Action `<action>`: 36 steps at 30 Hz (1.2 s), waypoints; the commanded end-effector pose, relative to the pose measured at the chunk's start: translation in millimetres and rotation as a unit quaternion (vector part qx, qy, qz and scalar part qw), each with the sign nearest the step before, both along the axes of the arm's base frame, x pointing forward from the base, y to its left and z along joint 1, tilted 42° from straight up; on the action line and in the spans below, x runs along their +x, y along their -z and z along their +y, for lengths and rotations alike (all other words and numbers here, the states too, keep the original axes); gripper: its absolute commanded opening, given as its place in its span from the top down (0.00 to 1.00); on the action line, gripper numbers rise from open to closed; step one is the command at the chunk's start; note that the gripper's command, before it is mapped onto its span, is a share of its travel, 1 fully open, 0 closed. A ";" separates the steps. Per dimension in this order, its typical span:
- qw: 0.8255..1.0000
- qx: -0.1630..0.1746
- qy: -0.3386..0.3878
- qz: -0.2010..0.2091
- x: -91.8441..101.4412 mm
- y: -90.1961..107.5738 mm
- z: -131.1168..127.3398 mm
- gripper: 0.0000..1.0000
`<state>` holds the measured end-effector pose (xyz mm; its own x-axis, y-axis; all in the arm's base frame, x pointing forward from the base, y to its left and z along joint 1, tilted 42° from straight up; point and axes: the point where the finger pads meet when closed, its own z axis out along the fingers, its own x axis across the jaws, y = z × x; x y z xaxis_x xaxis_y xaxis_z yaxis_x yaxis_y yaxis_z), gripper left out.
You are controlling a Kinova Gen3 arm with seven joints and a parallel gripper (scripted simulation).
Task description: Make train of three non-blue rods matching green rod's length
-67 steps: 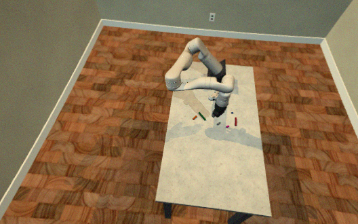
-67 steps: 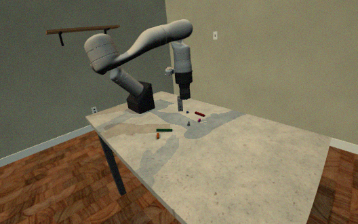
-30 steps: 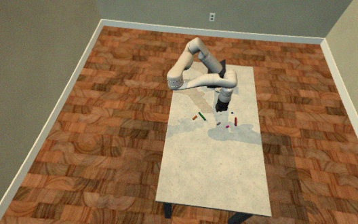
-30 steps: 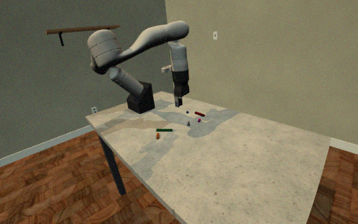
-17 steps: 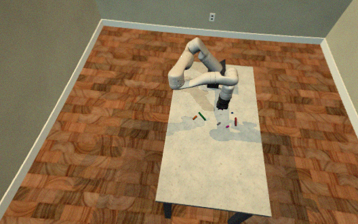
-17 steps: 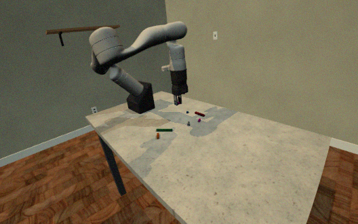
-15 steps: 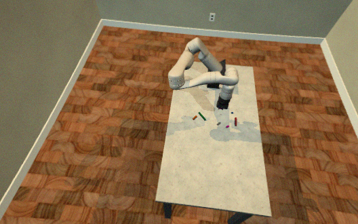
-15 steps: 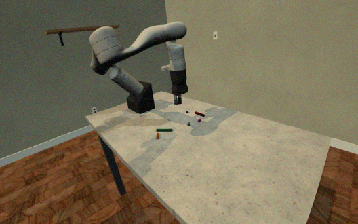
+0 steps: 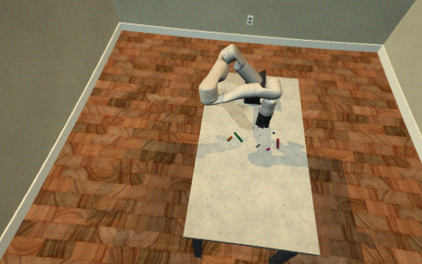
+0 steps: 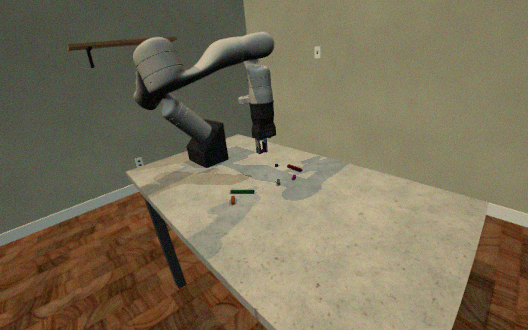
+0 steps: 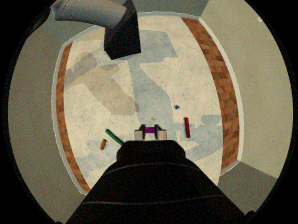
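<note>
My gripper (image 9: pixel 261 126) hangs above the far part of the table and is shut on a short magenta rod (image 11: pixel 152 131). The held rod also shows at the fingertips in the exterior view (image 10: pixel 262 149). It is held clear of the table top. The green rod (image 9: pixel 238 137) lies flat to the left, with the orange rod (image 9: pixel 229 138) just beside it. A grey rod (image 9: pixel 257 146), a second magenta rod (image 9: pixel 268 149), the red rod (image 9: pixel 277 143) and a small blue rod (image 9: pixel 273 133) lie apart from each other below and to the right of the gripper.
The arm's black base (image 10: pixel 206 145) stands at the far end of the table. The table's right edge (image 9: pixel 304 144) runs not far from the red rod. The near half of the table holds no rods.
</note>
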<state>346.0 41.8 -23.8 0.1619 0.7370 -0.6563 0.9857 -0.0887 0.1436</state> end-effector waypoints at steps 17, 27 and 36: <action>1.000 0.000 -0.001 -0.001 0.2 0.4 0.2 0.60; 1.000 0.000 -0.001 -0.001 1.0 14.0 -12.1 0.60; 1.000 0.000 -0.001 -0.001 2.8 43.1 -38.3 0.60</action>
<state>352.3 10.7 -60.0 0.1640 0.7404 -0.6519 0.9844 -0.0804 0.1563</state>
